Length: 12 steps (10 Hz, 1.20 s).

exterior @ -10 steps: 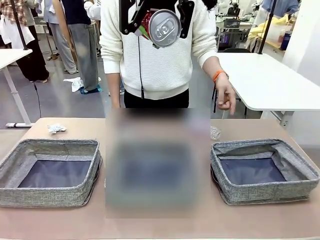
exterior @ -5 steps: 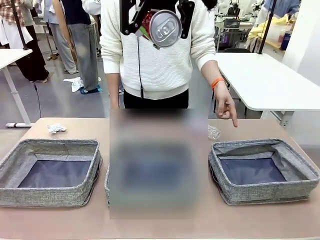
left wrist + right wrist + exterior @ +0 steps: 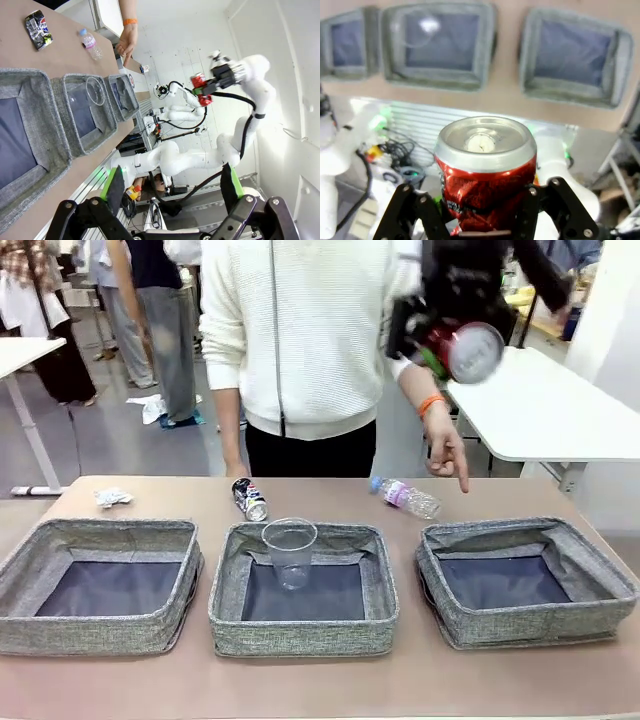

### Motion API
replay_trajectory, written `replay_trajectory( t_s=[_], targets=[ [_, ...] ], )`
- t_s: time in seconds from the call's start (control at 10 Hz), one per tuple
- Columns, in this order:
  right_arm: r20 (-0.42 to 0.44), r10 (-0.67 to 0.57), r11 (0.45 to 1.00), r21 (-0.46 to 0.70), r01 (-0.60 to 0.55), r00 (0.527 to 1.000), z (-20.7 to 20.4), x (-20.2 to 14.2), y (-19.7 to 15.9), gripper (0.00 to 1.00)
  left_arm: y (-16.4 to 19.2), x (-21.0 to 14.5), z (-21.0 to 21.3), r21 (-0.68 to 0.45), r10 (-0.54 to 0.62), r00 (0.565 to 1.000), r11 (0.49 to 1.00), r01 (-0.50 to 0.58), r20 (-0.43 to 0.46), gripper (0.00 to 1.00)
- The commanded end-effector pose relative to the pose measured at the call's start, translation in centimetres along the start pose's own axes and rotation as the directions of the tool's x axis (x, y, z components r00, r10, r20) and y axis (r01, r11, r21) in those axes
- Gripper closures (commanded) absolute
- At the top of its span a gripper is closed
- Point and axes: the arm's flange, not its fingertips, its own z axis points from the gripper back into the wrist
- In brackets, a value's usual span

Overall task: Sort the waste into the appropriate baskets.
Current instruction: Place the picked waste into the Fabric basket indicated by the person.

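High at the upper right, my right gripper (image 3: pixel 440 338) is shut on the crushed red can (image 3: pixel 470 350), above the right basket (image 3: pixel 520 530). The right wrist view has the red can (image 3: pixel 485 170) between the fingers, with the three baskets far below. A clear plastic cup (image 3: pixel 290 550) stands in the middle basket (image 3: pixel 228 575). The left basket (image 3: pixel 100 530) holds nothing. A dark blue-silver can (image 3: pixel 250 498), a clear bottle (image 3: pixel 408 496) and crumpled white paper (image 3: pixel 113 497) lie on the table behind the baskets. My left gripper (image 3: pixel 172 185) is open and holds nothing, high beside the table.
A person in a white sweater stands at the far side. Their hand (image 3: pixel 445 445) points a finger down near the bottle and the right basket. A white table (image 3: pixel 540 400) stands behind at the right. Bare tabletop runs along the front edge.
My right gripper has carried the red can from the upper middle to the upper right. The person's pointing hand has stayed near the right basket.
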Motion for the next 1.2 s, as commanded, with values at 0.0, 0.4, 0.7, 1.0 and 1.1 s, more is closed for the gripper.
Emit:
replay_trajectory(
  t_s=[0.0, 0.4, 0.7, 1.0, 1.1],
  targets=[
    [-0.037, -0.085, 0.993, 0.076, 0.088, 0.996, -10.5, -2.7, -8.5, 0.99, -0.6, -0.1, 0.1, -0.008, 0.012, 1.000, 1.000, -0.012, -0.005, 0.00],
    [-0.068, -0.404, 0.882, 0.237, 0.408, 0.912, -21.1, -1.9, -16.2, 0.99, -0.6, -0.1, 0.1, -0.008, 0.012, 1.000, 1.000, -0.012, -0.005, 0.00],
    [0.028, -0.501, 0.833, 0.286, 0.473, 0.865, -21.3, -0.8, -16.2, 0.99, -0.6, -0.1, 0.1, -0.008, 0.012, 1.000, 1.000, -0.012, -0.005, 0.00],
    [0.160, -0.766, 0.643, 0.239, 0.728, 0.623, -20.1, -0.9, -15.8, 0.41, -0.6, -0.1, 0.1, -0.008, 0.012, 1.000, 1.000, -0.012, -0.005, 0.00],
    [0.158, -0.773, 0.633, 0.240, 0.736, 0.614, -20.1, -1.0, -15.9, 0.41, -0.6, -0.1, 0.1, -0.008, 0.012, 1.000, 1.000, -0.012, -0.005, 0.00]
  ],
)
